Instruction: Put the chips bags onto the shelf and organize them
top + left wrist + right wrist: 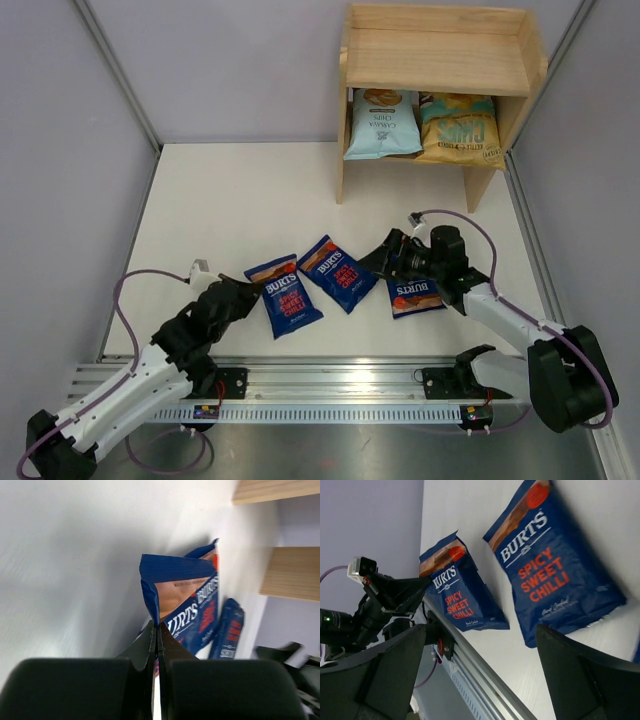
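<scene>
Three dark blue Burts chips bags lie on the white table: left, middle, right. My left gripper is shut on the top edge of the left bag, pinched between its fingertips. My right gripper is open and empty, hovering between the middle and right bags. Its wrist view shows the middle bag and the left bag beyond the open gripper. The wooden shelf stands at the far right. Its lower tier holds the light blue bag and the yellow bag.
The shelf's top tier holds nothing. Grey walls enclose the table on the left and back. A metal rail runs along the near edge and also shows in the right wrist view.
</scene>
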